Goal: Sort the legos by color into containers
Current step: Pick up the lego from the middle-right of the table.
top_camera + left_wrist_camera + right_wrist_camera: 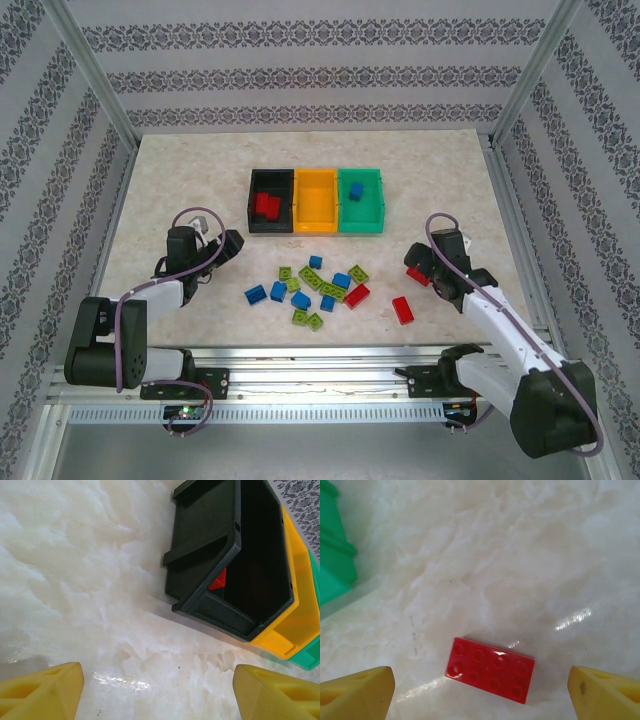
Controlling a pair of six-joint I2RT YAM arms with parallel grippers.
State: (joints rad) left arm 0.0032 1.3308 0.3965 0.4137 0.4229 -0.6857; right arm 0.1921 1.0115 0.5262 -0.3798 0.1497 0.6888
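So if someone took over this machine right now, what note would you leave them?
Left hand: open, holding nothing, near the black bin.
Right hand: open, poised over a loose red brick, not gripping it.
Done: red bricks are in the black bin; one blue brick is in the green bin. No bricks seen in the orange-yellow bin.
Left: the loose pile of blue, lime green and red bricks in front of the bins, plus a second red brick to its right.
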